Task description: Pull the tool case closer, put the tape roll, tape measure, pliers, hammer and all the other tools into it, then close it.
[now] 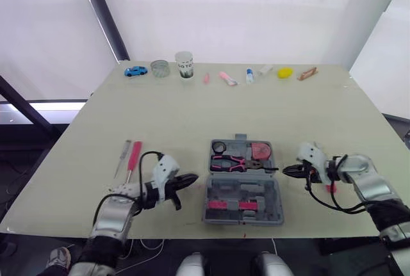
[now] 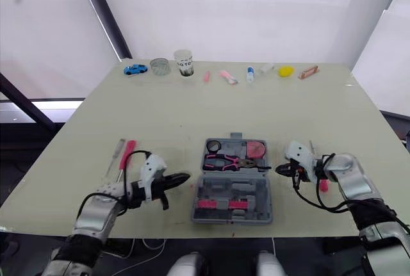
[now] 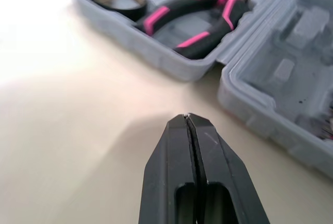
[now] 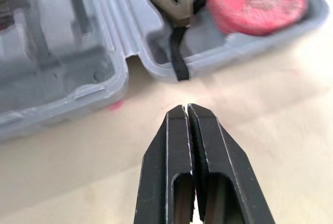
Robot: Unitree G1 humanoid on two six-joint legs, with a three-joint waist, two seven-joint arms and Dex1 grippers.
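Between my fingertips: tool case [image 1: 243, 194] open, holding tape roll [image 1: 219, 146], pliers [image 1: 232, 162], tape measure [image 1: 261, 151]. Left gripper [image 1: 190, 178], right gripper [image 1: 286, 171]: fingers pressed together, empty. Pink-handled tool [image 1: 134, 156] behind left fingers; pink piece [image 1: 330, 188] under right forearm, so I may sweep it off.

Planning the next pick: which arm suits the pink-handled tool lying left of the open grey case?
Left, probably. The pink-handled tool lies beside the left gripper; the open grey plastic tool case separates it from the right gripper.
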